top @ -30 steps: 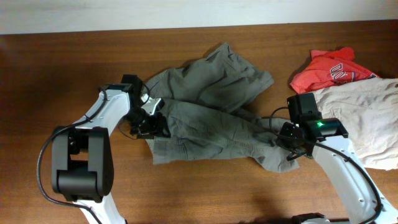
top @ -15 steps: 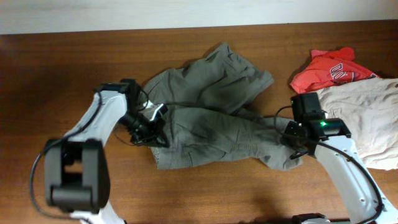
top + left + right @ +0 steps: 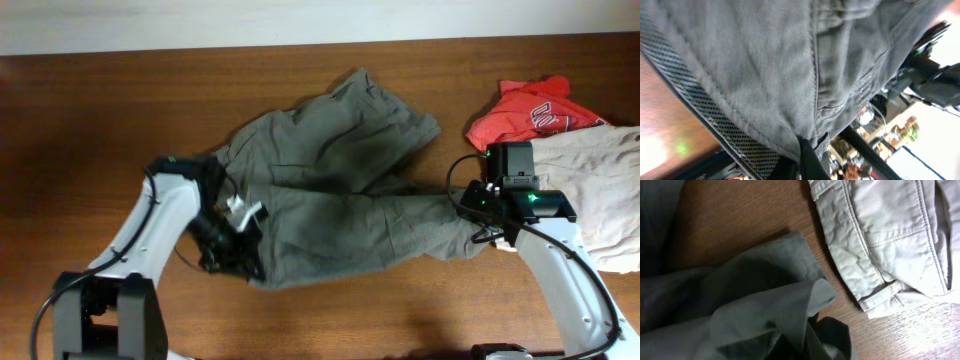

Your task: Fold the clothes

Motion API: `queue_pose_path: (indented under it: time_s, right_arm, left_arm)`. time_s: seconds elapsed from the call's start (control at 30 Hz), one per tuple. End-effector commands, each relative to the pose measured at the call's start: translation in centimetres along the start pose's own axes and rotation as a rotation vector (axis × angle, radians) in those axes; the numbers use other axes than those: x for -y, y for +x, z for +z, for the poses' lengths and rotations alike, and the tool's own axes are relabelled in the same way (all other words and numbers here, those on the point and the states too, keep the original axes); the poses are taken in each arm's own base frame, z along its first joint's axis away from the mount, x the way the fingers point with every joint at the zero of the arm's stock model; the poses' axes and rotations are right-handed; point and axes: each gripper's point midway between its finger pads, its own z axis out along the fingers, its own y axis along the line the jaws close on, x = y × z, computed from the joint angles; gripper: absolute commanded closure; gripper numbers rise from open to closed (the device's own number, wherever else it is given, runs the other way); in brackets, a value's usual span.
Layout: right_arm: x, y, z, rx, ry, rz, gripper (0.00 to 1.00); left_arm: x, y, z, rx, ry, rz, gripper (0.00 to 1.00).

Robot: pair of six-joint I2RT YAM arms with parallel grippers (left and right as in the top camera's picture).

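The olive-grey shorts (image 3: 340, 200) lie wrinkled across the middle of the table, and the lower leg is pulled out long between my two grippers. My left gripper (image 3: 243, 262) is shut on the shorts' left lower edge. In the left wrist view the cloth (image 3: 765, 65) fills much of the frame and my left gripper (image 3: 802, 157) pinches a seam at the bottom. My right gripper (image 3: 472, 215) is shut on the right end of the shorts. The right wrist view shows folds of the cloth (image 3: 755, 300) bunched over my right gripper (image 3: 800, 347).
Close to my right gripper, at the right edge, lie paler beige shorts (image 3: 600, 190), whose hem (image 3: 880, 235) nearly touches the olive cloth. A red T-shirt (image 3: 530, 110) with white lettering lies behind them. Bare brown table (image 3: 100, 100) shows at the left and front.
My left gripper has shut on the shorts' left edge and moved toward the front of the table. The right gripper moved slightly back and right, drawing the lower leg out straighter.
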Motion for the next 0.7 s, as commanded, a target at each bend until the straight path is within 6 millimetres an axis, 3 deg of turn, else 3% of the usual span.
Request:
queue_pose_path:
  time_s: [0.0,0.17,0.33,0.37,0.47,0.5,0.67]
  right_arm:
    - [-0.2,-0.9,-0.6,0.029,-0.015,-0.007,0.92]
    - [-0.1,-1.0,-0.6,0.035,-0.01,-0.006,0.91]
    - [0.2,-1.2,-0.6,0.043,0.01,-0.005,0.91]
    - [0.2,-1.2,-0.6,0.043,0.009,-0.005,0.91]
    - [0.2,-1.2,-0.6,0.042,0.009,-0.005,0.9]
    - [0.2,-1.2,-0.6,0.043,0.009,-0.006,0.87]
    - [0.1,-1.3,-0.6,0.047,0.006,-0.016,0.71]
  left_arm:
    - [-0.5,2.2,3.0,-0.072,0.06,-0.036,0.99]
    - [-1.1,4.5,5.3,-0.138,0.105,-0.091,0.99]
    - [-1.1,5.7,5.7,-0.137,0.102,-0.085,0.99]
    - [-1.0,5.8,5.6,-0.131,0.098,-0.074,0.99]
    - [-0.6,5.5,5.2,-0.079,0.084,-0.049,0.86]
    - [-0.4,5.1,4.8,-0.037,0.082,-0.021,0.8]
    - [0.8,3.7,2.5,0.104,0.054,0.077,0.73]
